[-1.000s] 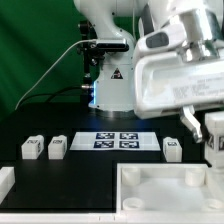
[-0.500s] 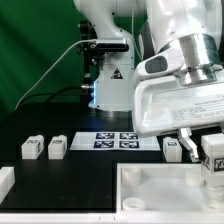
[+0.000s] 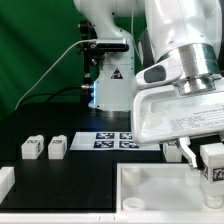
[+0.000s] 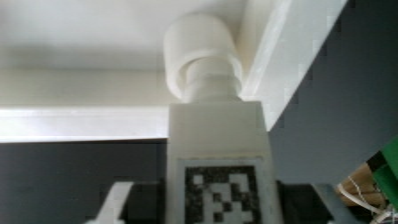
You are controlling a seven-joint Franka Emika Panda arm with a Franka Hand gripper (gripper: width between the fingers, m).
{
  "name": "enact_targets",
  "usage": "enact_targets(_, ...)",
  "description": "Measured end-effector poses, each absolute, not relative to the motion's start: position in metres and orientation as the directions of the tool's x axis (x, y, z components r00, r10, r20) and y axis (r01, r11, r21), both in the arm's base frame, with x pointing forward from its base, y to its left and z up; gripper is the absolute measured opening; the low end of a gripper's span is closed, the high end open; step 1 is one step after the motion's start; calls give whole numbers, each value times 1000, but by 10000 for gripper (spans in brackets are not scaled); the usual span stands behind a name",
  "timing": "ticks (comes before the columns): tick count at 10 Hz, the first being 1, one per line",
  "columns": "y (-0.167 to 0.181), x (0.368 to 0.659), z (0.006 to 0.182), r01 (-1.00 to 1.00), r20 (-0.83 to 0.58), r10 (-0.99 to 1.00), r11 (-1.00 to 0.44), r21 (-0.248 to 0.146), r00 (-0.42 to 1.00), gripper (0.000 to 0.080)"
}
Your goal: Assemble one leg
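Observation:
My gripper [image 3: 207, 158] is shut on a leg [image 3: 213, 166], a small white block with a black-and-white tag, held upright over the right part of the large white tray [image 3: 150, 176]. In the wrist view the held leg [image 4: 217, 140] fills the middle between my gripper [image 4: 222, 208], tag facing the camera. Its rounded end points down into the tray; I cannot tell whether it touches. Two more legs [image 3: 31, 148] [image 3: 57, 147] stand at the exterior view's left. Another leg [image 3: 172, 150] shows partly behind my hand.
The marker board [image 3: 115, 139] lies behind the tray in the middle of the black table. The robot base [image 3: 108, 80] stands behind it. A white piece [image 3: 5, 182] sits at the exterior view's left edge.
My gripper has moved down with the leg towards the right part of the tray. The other legs and the tray have not moved.

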State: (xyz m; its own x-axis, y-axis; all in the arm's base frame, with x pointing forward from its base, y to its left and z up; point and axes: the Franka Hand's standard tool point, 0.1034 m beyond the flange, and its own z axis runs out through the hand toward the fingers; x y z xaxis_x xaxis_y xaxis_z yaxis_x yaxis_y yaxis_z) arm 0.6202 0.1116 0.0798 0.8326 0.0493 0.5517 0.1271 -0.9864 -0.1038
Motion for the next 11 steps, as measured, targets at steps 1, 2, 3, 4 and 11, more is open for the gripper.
enact_targets(1,109,621,77,125,549,49,-987,-103,835,291)
enact_targets(2,110,621,74,125,548,48,-987,-104,835,291)
enact_targets(3,110,620,71,126,549,49,-987,-104,835,291)
enact_targets(4,113,620,70,127,562,48,-986,-103,825,291)
enact_targets(11,117,616,63,59,552,6,-995,-79,834,291)
